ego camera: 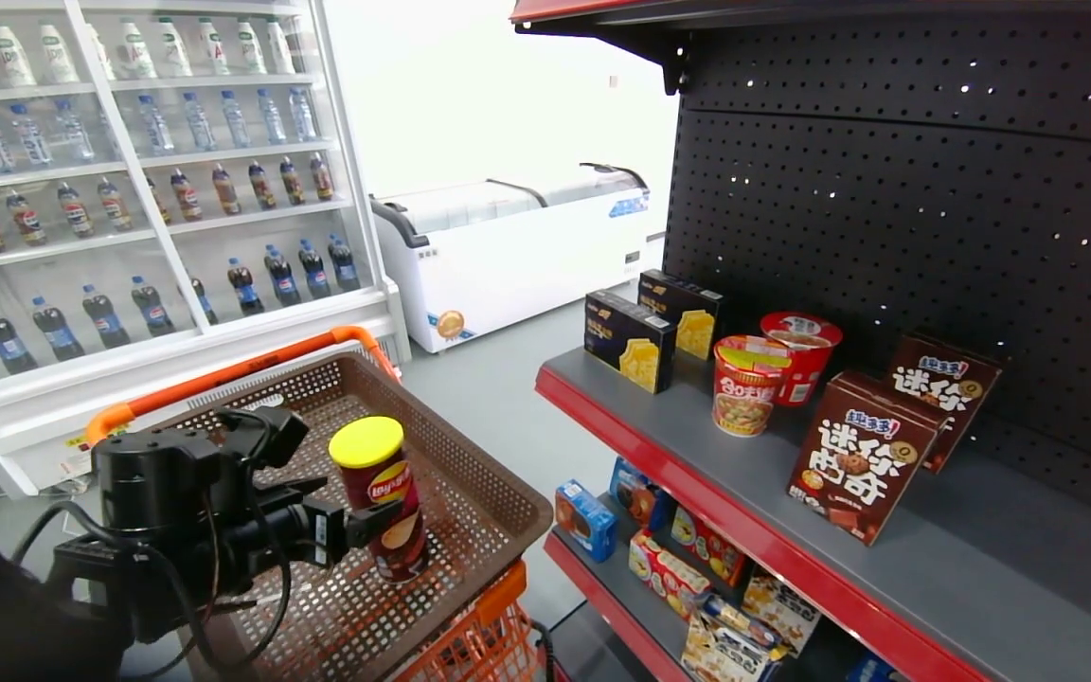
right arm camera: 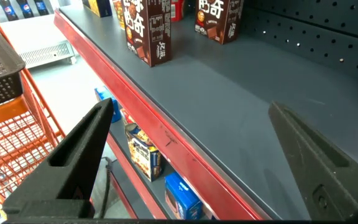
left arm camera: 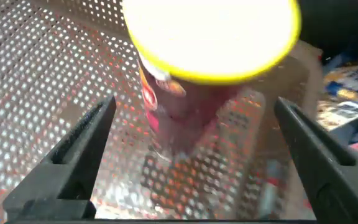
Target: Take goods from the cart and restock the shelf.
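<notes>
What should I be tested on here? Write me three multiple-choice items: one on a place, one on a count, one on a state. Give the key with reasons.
1. Where does the chip can stand?
A) on the floor
B) on the white freezer
C) in the brown basket

2. How many red noodle cups stand on the grey shelf?
A) one
B) two
C) four

3. How is the left gripper?
A) open, with a finger on either side of the can
B) shut on the can
C) shut on a box

Key: C, as the can stands upright on the basket's mesh floor. B, as two cups stand close together between the boxes. A, as the left wrist view shows a gap between each finger and the can.
</notes>
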Available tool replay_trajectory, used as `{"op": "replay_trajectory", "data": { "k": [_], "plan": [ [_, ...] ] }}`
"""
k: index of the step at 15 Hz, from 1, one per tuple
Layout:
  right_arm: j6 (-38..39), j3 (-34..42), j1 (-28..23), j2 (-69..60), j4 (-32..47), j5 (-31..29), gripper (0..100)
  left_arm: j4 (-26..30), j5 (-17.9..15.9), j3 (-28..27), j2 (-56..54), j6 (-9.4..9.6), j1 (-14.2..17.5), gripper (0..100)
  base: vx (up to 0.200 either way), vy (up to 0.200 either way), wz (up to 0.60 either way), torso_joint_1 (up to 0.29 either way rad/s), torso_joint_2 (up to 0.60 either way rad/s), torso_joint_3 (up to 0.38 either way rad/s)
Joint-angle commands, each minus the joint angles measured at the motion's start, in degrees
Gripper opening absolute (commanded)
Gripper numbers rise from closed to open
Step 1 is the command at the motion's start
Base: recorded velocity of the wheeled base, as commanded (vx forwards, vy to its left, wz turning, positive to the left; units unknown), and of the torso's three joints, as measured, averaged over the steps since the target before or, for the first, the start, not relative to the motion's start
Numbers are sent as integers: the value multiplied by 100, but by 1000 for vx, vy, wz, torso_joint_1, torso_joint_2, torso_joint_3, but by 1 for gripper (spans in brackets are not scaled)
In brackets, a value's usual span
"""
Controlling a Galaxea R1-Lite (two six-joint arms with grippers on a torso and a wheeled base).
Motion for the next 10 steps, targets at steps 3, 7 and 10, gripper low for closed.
{"op": "replay_trajectory", "data": {
  "k": [3, 7, 10],
  "plan": [
    [1, 1, 0, 0, 0, 2, 100, -729, -10, -209, 1173, 247, -38, 100, 0, 0, 0, 0, 0, 0],
    [-8, 1, 0, 9, 0, 2, 100, -1336, -10, -692, 1612, 265, -310, 100, 0, 0, 0, 0, 0, 0],
    [1, 1, 0, 9, 0, 2, 100, -1459, -10, -798, 1744, 291, -469, 100, 0, 0, 0, 0, 0, 0]
  ]
}}
